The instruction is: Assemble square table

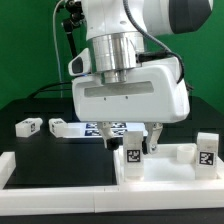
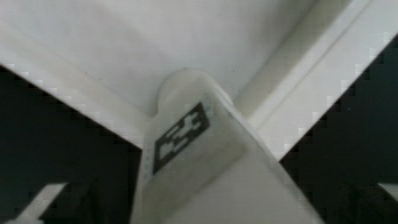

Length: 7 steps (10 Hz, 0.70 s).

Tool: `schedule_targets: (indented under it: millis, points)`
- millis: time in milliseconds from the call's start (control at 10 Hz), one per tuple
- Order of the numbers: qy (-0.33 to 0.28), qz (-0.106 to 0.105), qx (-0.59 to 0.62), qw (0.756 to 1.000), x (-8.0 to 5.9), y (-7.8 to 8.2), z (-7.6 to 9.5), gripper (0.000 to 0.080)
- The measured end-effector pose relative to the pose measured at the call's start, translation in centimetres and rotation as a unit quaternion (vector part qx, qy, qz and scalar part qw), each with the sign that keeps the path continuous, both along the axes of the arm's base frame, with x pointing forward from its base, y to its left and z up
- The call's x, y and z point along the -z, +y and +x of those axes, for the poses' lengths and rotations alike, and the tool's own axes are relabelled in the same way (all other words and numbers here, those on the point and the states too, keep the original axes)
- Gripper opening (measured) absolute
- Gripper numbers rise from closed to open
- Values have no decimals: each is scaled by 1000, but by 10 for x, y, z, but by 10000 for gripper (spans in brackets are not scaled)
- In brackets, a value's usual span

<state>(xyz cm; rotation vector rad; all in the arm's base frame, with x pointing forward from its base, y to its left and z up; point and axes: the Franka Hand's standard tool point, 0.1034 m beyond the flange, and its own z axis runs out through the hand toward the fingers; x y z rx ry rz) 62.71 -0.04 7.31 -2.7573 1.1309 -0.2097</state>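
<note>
Black desk point(image 1: 40, 140), green wall behind, with the claw poised over a standing leg.
Nearest lies the border rail point(image 1: 60, 172). Behind it is the square table point(image 1: 170, 168) slab, with an upright leg point(image 1: 132, 155) on it. The claw point(image 1: 130, 140) straddles that leg with its jaws spread, gripping nothing. Farther left lie two loose legs point(image 1: 28, 125). The risk: if the upright leg is poorly seated, a skewed lift could clip it and topple it.
</note>
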Motion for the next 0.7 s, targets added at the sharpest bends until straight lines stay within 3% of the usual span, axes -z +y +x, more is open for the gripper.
schedule_targets:
  millis: [100, 300, 500, 600, 700]
  points:
    - [-5, -27, -102, 994, 0, 4, 0, 648]
    - [-7, -37, -149, 988, -1, 4, -1, 648]
    - [-5, -36, -140, 989, 0, 4, -1, 412]
    - [-4, -33, -121, 992, 0, 3, -1, 412]
    - [0, -26, -81, 996, 0, 2, -1, 290]
